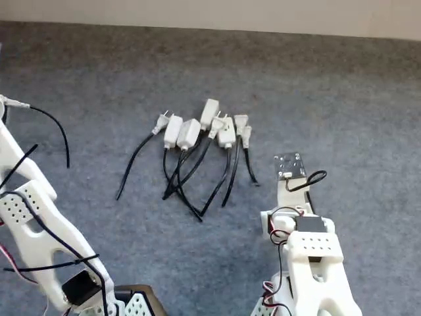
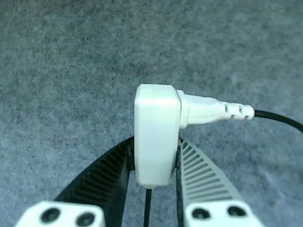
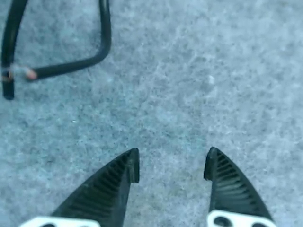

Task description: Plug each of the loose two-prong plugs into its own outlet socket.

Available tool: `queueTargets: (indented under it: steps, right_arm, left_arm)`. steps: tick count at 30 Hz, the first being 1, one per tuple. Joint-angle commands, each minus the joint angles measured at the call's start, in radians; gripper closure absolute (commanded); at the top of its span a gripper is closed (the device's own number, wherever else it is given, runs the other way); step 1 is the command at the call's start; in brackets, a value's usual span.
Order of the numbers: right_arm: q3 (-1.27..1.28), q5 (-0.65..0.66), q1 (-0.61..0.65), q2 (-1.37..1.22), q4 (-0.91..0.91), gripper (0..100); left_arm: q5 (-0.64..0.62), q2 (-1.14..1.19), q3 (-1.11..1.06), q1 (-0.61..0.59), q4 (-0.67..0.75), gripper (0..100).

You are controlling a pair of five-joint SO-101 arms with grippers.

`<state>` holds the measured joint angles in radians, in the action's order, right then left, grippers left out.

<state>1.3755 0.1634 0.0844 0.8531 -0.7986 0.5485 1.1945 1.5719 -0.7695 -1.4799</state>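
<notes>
The left hand [image 2: 155,147] clamps a white outlet socket [image 2: 156,125]; the right hand [image 3: 172,157] has its fingers apart.

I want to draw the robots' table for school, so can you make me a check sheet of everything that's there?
Surface: grey carpet, flat.
Job's things: a pile of white plugs and sockets in the middle; one socket block with a plug in its side.
Clutter: nothing seen.
Grippers: left gripper shut on the socket block; right gripper open above bare carpet.
Cables: a black cable lies near the right gripper; more trail from the pile toward the arms.
Surroundings: a pale strip beyond the carpet's far edge.
</notes>
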Motion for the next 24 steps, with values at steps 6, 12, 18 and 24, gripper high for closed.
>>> queueTargets:
  steps: [6, 12, 18, 24]
  right_arm:
    - [-0.004, -0.008, -0.01, 0.013, 0.015, 77.4]
    - [-0.004, -0.008, -0.01, 0.013, 0.015, 77.4]
    - [-0.004, -0.008, -0.01, 0.013, 0.015, 77.4]
    - [-0.004, -0.008, -0.01, 0.013, 0.015, 77.4]
  left_arm:
    - [-0.114, 0.035, 0.047, -0.033, 0.138, 81]
    - [-0.115, 0.035, 0.047, -0.035, 0.11, 70]
    - [-0.114, 0.028, 0.073, -0.028, 0.031, 70]
    - [-0.138, -0.084, 0.065, 0.093, -0.328, 72]
